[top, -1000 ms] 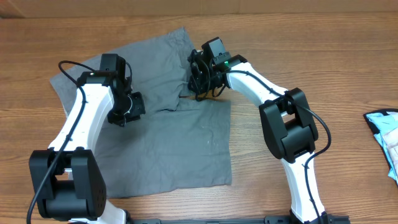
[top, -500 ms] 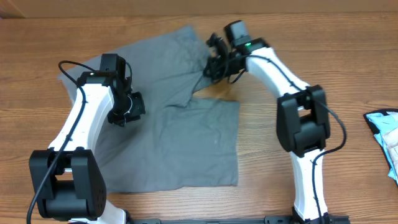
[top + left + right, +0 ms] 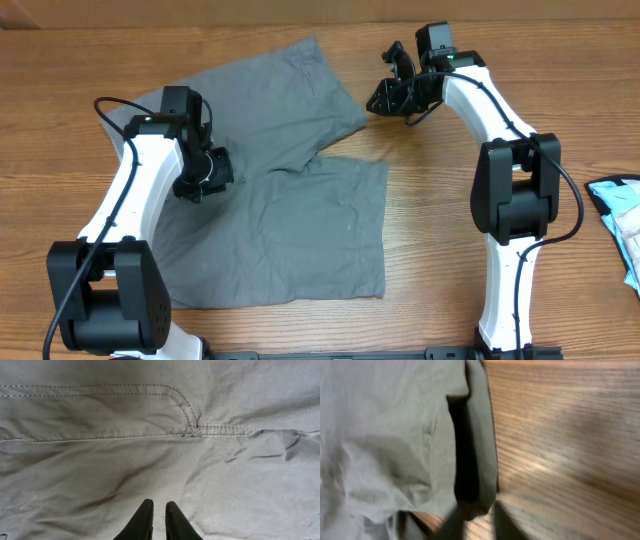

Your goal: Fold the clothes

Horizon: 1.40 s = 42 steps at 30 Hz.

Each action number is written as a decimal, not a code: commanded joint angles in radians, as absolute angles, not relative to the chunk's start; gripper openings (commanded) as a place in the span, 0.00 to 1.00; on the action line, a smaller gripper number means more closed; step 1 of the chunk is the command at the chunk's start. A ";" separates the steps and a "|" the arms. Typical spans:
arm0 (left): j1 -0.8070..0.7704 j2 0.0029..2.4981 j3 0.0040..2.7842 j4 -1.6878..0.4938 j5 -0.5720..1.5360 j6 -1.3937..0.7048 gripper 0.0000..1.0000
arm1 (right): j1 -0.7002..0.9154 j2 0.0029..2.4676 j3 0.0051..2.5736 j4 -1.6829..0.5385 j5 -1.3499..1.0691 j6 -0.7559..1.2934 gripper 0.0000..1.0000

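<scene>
Grey shorts — one pair | left hand, right hand — two

This looks like a robotics lab bench rather than a home. A white-and-black jointed left robot arm and a matching right robot arm rise from a black base rail along the near edge of a brown wood-grain table. Well right of the right claw, a crumpled pale blue cloth lies at the table's edge.
</scene>
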State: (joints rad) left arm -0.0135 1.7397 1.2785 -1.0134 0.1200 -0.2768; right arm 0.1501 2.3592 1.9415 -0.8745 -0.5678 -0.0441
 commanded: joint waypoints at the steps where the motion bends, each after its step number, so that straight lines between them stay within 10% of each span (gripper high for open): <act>1: -0.021 1.739 1.296 -1.012 0.124 -0.254 0.14 | 0.145 2.346 1.963 -0.899 -0.616 -0.058 0.70; 4: -0.021 1.739 1.296 -1.012 0.124 -0.254 0.14 | 0.159 2.347 1.947 -0.904 -0.619 -0.088 0.86; 10: -0.021 1.739 1.296 -1.013 0.124 -0.253 0.14 | 0.185 2.365 1.883 -0.827 -0.604 -0.087 0.85; 13: -0.021 1.739 1.296 -1.017 0.124 -0.254 0.14 | 0.196 2.366 1.851 -0.799 -0.616 -0.088 0.66; 17: -0.021 1.739 1.296 -1.016 0.124 -0.253 0.15 | 0.196 2.366 1.854 -0.804 -0.611 -0.098 0.04; 23: -0.021 1.739 1.296 -1.016 0.124 -0.245 0.16 | 0.142 2.366 1.858 -0.856 -0.488 -0.072 0.04; 27: -0.021 1.739 1.296 -0.998 0.124 -0.246 0.18 | 0.125 2.366 1.858 -0.879 -0.388 -0.071 0.13; 29: -0.021 1.739 1.296 -0.995 0.124 -0.246 0.18 | 0.121 2.366 1.858 -0.893 -0.378 -0.072 0.84; 30: -0.021 1.739 1.296 -0.995 0.124 -0.246 0.18 | 0.120 2.366 1.859 -0.899 -0.378 -0.072 0.87; 33: -0.021 1.739 1.296 -0.993 0.123 -0.233 0.18 | 0.109 2.355 1.879 -0.920 -0.380 -0.080 0.81; 42: -0.021 1.739 1.296 -0.910 0.192 -0.215 0.04 | 0.142 2.307 2.019 -0.912 -0.687 0.017 0.20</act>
State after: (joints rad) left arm -0.0135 1.7397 1.2785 -0.9279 0.1375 -0.2321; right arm 0.1078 2.3531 1.9720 -0.9314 -0.5732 -0.0380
